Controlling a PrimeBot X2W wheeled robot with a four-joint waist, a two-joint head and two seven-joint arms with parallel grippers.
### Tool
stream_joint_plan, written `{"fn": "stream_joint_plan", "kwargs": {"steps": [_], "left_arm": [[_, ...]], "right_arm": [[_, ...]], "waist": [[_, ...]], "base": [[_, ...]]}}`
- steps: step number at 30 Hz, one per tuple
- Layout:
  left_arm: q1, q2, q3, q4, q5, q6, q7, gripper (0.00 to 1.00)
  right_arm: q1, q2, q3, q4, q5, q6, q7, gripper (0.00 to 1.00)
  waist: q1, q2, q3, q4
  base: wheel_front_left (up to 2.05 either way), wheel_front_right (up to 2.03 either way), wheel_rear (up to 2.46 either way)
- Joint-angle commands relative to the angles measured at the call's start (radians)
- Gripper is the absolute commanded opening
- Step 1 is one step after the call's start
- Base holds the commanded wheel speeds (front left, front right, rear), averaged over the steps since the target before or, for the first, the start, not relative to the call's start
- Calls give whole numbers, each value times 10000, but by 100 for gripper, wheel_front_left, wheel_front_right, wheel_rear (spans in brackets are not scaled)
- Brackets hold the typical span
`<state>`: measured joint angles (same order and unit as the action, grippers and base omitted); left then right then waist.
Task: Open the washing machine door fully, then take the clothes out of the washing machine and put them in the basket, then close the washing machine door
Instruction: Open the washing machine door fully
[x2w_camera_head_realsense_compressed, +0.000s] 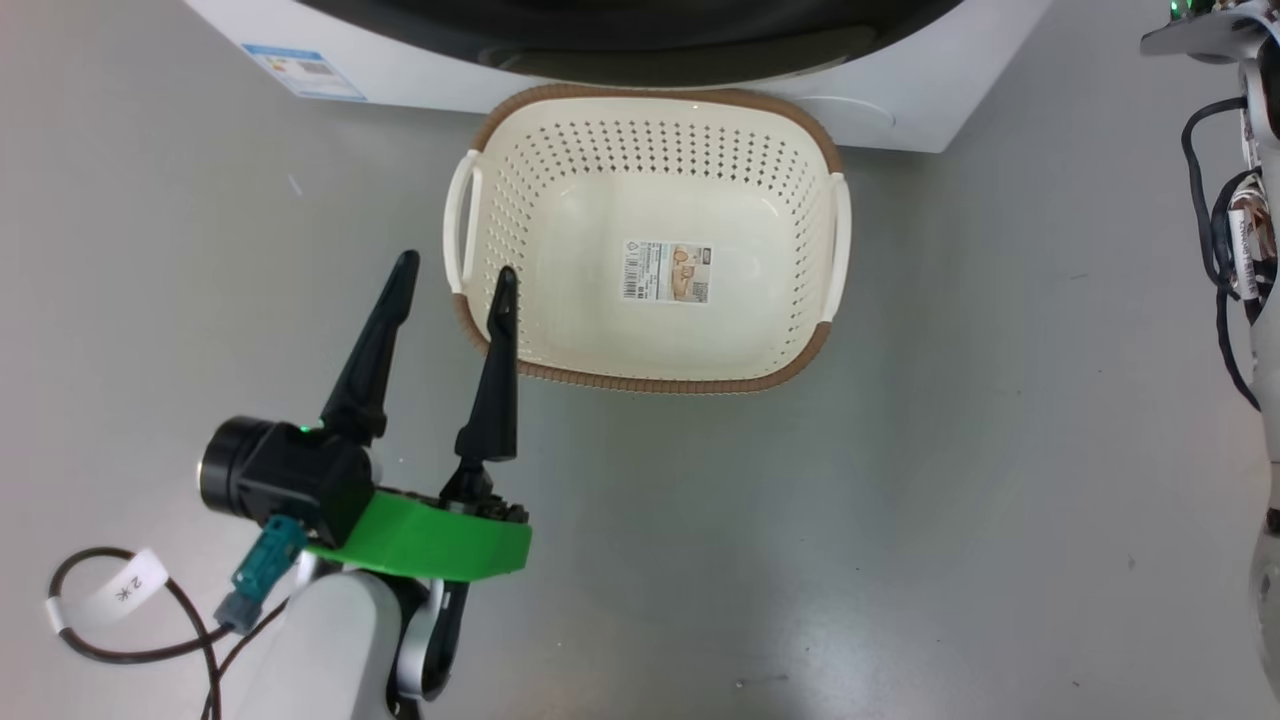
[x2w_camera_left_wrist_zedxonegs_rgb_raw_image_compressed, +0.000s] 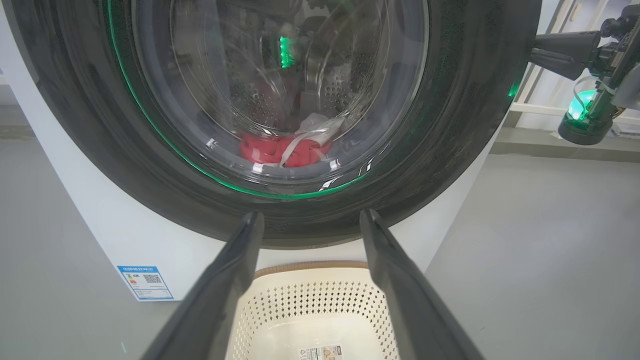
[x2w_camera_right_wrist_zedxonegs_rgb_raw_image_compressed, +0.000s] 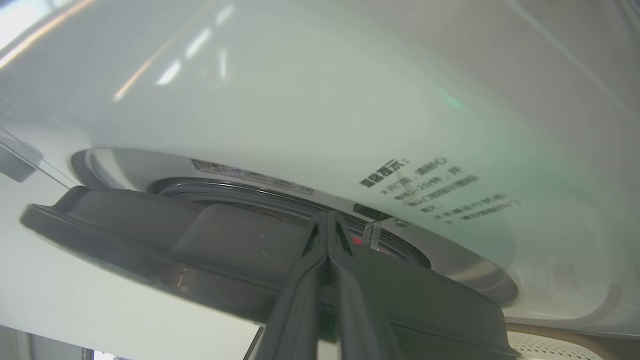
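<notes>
The washing machine (x2w_camera_head_realsense_compressed: 900, 110) stands at the top of the head view, its black-rimmed door (x2w_camera_left_wrist_zedxonegs_rgb_raw_image_compressed: 475, 125) facing my left wrist camera. Through the glass, red and white clothes (x2w_camera_left_wrist_zedxonegs_rgb_raw_image_compressed: 265, 150) lie low in the steel drum. The cream basket (x2w_camera_head_realsense_compressed: 650, 382) sits empty on the floor right below the door. My left gripper (x2w_camera_head_realsense_compressed: 456, 265) hangs open over the basket's near left corner, holding nothing. My right gripper (x2w_camera_left_wrist_zedxonegs_rgb_raw_image_compressed: 533, 54) is shut, its tips at the door's right rim. In the right wrist view the gripper (x2w_camera_right_wrist_zedxonegs_rgb_raw_image_compressed: 327, 216) points into a gap where the door (x2w_camera_right_wrist_zedxonegs_rgb_raw_image_compressed: 150, 250) stands slightly off the white front.
Grey floor spreads to the left, right and near side of the basket. My right arm with its black cables (x2w_camera_head_realsense_compressed: 1225, 250) runs along the head view's right edge. A blue label sticker (x2w_camera_left_wrist_zedxonegs_rgb_raw_image_compressed: 145, 282) marks the machine's lower left front. A pale ledge (x2w_camera_left_wrist_zedxonegs_rgb_raw_image_compressed: 565, 145) lies right of the machine.
</notes>
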<state>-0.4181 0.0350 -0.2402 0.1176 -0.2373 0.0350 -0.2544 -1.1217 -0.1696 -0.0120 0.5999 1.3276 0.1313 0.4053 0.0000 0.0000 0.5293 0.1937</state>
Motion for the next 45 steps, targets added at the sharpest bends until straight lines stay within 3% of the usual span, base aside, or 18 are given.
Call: {"fn": "stream_joint_plan", "kwargs": {"steps": [1, 16, 45], "left_arm": [[-222, 152, 212, -223, 44, 61, -74, 100], [-254, 152, 9, -223, 15, 131, -74, 100], [-266, 152, 212, -106, 92, 29, -74, 100]], "right_arm": [[-274, 91, 152, -214, 17, -6, 32, 0], [-803, -112, 270, 581, 493, -6, 948, 0], [-384, -146, 404, 415, 1318, -6, 3348, 0]], "waist": [[0, 0, 20, 84], [0, 0, 158, 451], [0, 0, -22, 112]], "base": [[0, 0, 0], [0, 0, 0], [0, 0, 0]]}}
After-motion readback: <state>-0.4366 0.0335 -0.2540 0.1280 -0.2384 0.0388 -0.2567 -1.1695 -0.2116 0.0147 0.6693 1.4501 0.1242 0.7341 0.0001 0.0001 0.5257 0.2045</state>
